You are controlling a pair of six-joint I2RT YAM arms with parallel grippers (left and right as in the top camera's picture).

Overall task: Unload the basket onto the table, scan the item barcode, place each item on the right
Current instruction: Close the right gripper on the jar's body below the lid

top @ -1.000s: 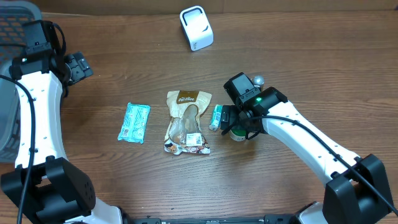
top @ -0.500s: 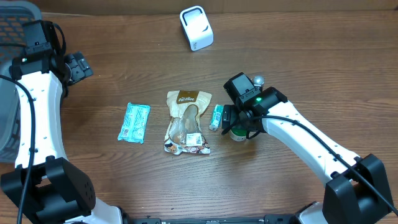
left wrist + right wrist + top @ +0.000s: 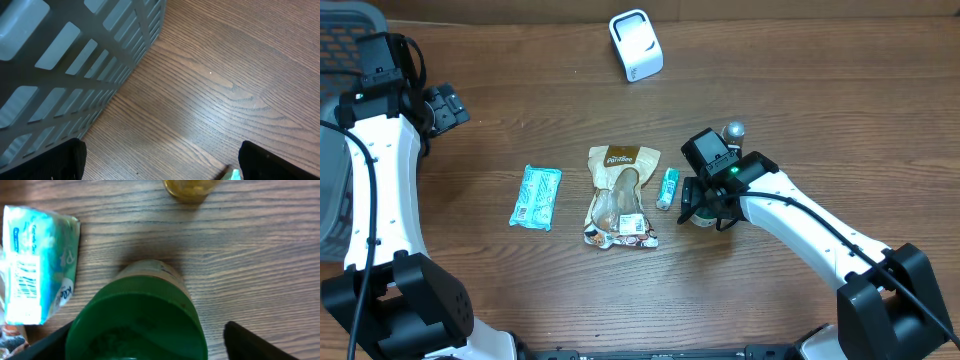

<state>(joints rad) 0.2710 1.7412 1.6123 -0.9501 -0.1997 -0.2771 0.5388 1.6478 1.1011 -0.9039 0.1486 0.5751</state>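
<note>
Overhead view has the right tool (image 3: 704, 203) low over a green-lidded jar (image 3: 137, 315), which stands upright on the bench (image 3: 800, 90) just right of a small teal packet (image 3: 667, 187) and a brown pouch (image 3: 620, 195). From the right wrist view, the fingers straddle the lid: the tool is spread, one finger close against the lid's edge, the other with a clear gap of bare wood between it and the jar. Nothing is gripped yet.

The left tool (image 3: 170, 162) is spread wide with nothing between its fingers, off beside the grey basket (image 3: 75, 60), well away from the items.

The white scanner (image 3: 636, 45) sits at the far side of the bench, well apart from the jar. My reading is that the task is at its start: the pick-up is only being set up, and closing on the jar, lifting it, carrying it to the scanner and presenting its barcode all remain. No barcode on the jar is visible from here.
</note>
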